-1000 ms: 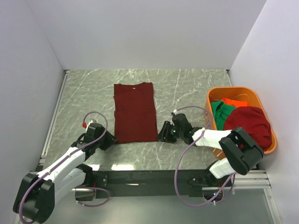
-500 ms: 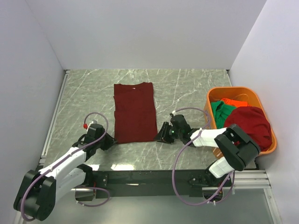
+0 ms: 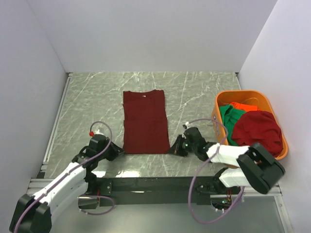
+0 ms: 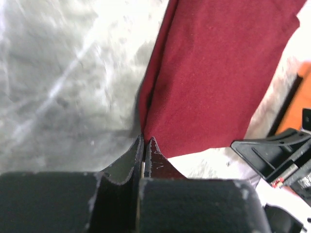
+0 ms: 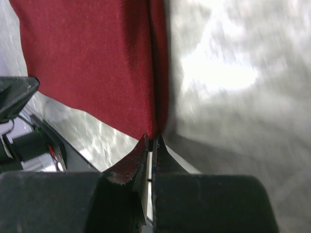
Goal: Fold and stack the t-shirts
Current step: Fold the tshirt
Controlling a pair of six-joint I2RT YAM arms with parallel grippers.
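Observation:
A dark maroon t-shirt (image 3: 146, 121) lies flat on the marble table, folded into a long narrow strip with its collar at the far end. My left gripper (image 3: 118, 151) is shut on its near left corner. In the left wrist view the jaws (image 4: 145, 141) pinch the hem of the maroon cloth (image 4: 218, 73). My right gripper (image 3: 175, 147) is shut on the near right corner. The right wrist view shows the same: the jaws (image 5: 151, 140) closed on the red edge (image 5: 87, 58). Both grippers lie low on the table.
An orange plastic basket (image 3: 222, 96) stands at the right edge. It holds a green shirt (image 3: 226, 116), an orange-red shirt (image 3: 243, 105) and a bundled maroon one (image 3: 260, 128). White walls close in the table at the back and on both sides.
Both grippers closed on the shirt's near corners and drew back toward the near edge. The shirt slid a little nearer and to the right.

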